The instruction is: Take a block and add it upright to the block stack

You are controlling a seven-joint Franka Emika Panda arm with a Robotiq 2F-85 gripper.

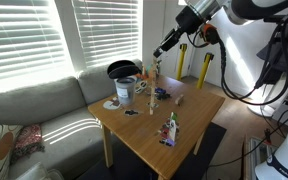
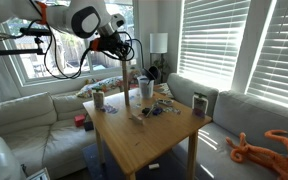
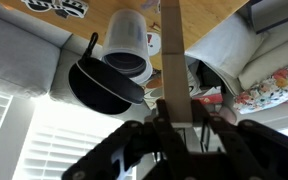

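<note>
1. Hand [image 3: 174, 118] count: one, on the single arm [image 2: 84, 18]. On the bench [image 1: 139, 125] I count one white cup [image 3: 129, 40], one black pan [image 3: 102, 85] on top of it, one low green-and-red cluster [image 1: 170, 130] near the opposite edge, and one dark upright pouch-like item [image 2: 199, 102] by a corner.
2. One slim block stack [image 1: 156, 70] stands upright on the bench, near the cup and pan.
3. The fingers are set narrow, pinching one pale wooden block [image 3: 171, 60] between them. In the wrist view it runs straight out from the hand toward the bench top.
4. The block is upright and sits directly over the stack. In both exterior views the two read as one thin column down to the bench, and I cannot tell where one ends or whether they touch.
5. The arm reaches in high over the bench. Its hand points down at the stack, strongly slanted.
</note>
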